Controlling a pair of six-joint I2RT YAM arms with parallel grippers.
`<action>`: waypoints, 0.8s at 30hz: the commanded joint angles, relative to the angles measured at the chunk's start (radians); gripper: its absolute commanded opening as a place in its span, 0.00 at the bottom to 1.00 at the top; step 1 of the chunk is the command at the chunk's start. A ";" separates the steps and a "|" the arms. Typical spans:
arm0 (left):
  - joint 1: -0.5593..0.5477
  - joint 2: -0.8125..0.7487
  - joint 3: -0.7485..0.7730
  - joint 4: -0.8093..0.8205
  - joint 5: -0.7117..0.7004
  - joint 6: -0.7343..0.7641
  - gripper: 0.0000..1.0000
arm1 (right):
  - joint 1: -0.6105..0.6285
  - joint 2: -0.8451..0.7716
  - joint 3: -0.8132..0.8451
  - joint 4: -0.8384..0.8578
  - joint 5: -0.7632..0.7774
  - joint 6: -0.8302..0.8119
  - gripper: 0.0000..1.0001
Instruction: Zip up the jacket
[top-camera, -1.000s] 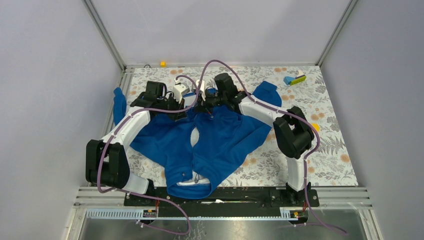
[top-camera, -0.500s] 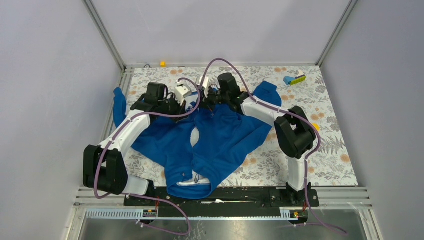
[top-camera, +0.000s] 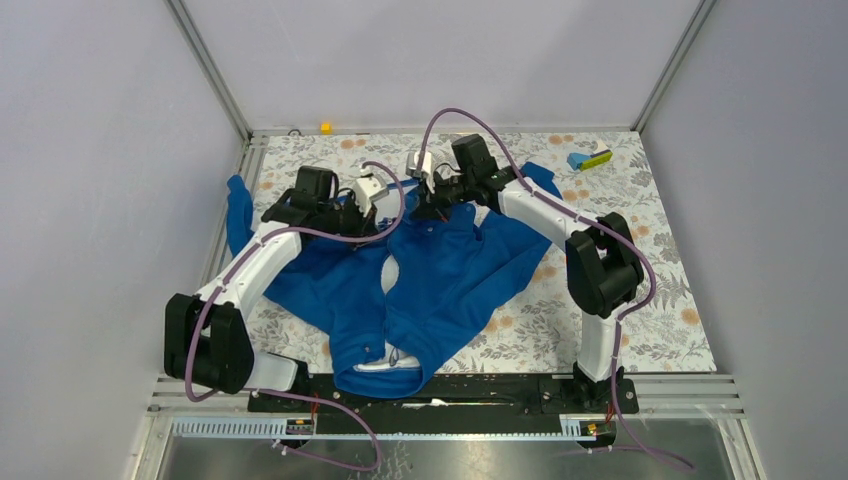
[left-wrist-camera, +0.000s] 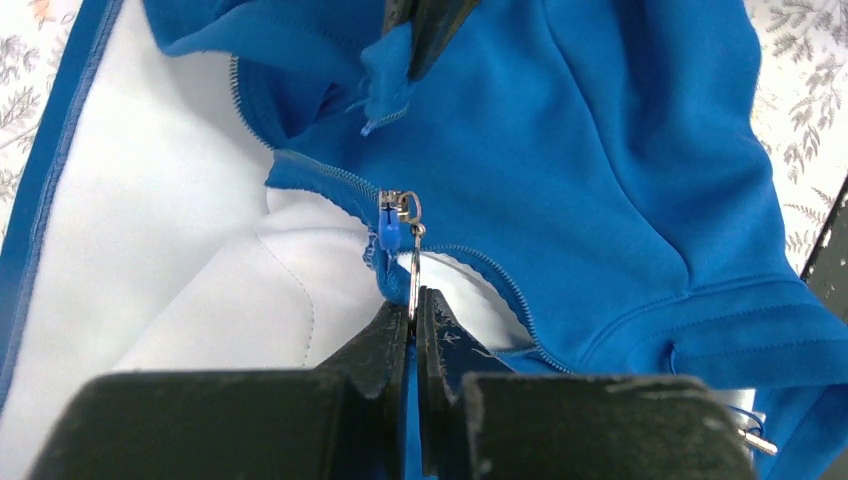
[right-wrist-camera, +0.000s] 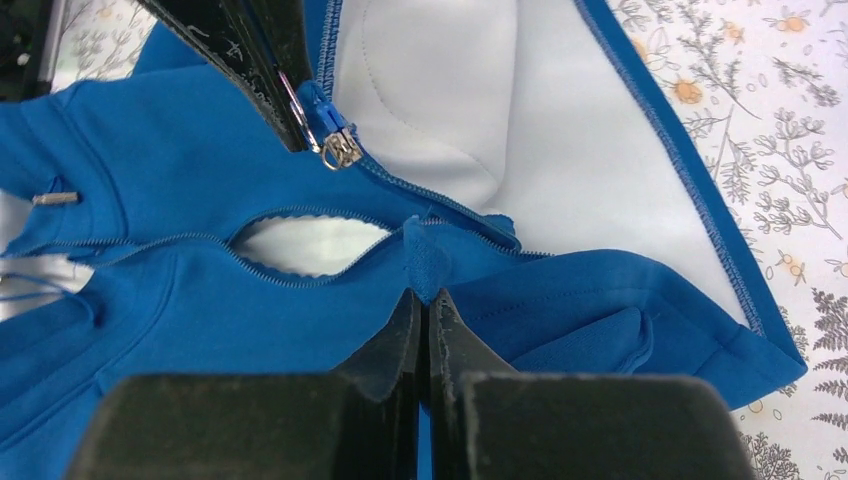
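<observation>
Left of the small metal zipper slider (left-wrist-camera: 392, 222), left gripper (left-wrist-camera: 412, 300) has its fingers pressed together on the thin metal pull tab (left-wrist-camera: 413, 262) hanging off it. Slider sits at the far hem end of the large royal-blue fabric jacket (top-camera: 450, 290), which lies spread front-up on the floral-print table cover (top-camera: 660, 290), white-lined collar (top-camera: 392, 362) at the opposite end from the slider, by the arm bases. Just right of the slider and slightly beyond it, right gripper (right-wrist-camera: 425, 300) is pinched tight on a fold of blue fabric near the zip's bottom end; reads as an anchor hold. Progress, my estimate: teeth not engaged yet, slider on one side's tape only, so the whole front from slider to collar is left to zip. Both holds look set; joining the zip's bottom ends at the slider, then the long pull toward the collar, is the remaining work.
</observation>
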 joint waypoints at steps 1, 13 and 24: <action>-0.069 -0.024 0.116 -0.128 0.038 0.123 0.00 | 0.006 -0.042 0.077 -0.208 -0.077 -0.176 0.00; -0.101 -0.012 0.162 -0.225 -0.075 0.192 0.00 | 0.009 -0.074 0.056 -0.226 -0.133 -0.253 0.00; -0.111 -0.045 0.102 -0.189 -0.097 0.199 0.00 | 0.023 -0.075 0.065 -0.225 -0.154 -0.271 0.00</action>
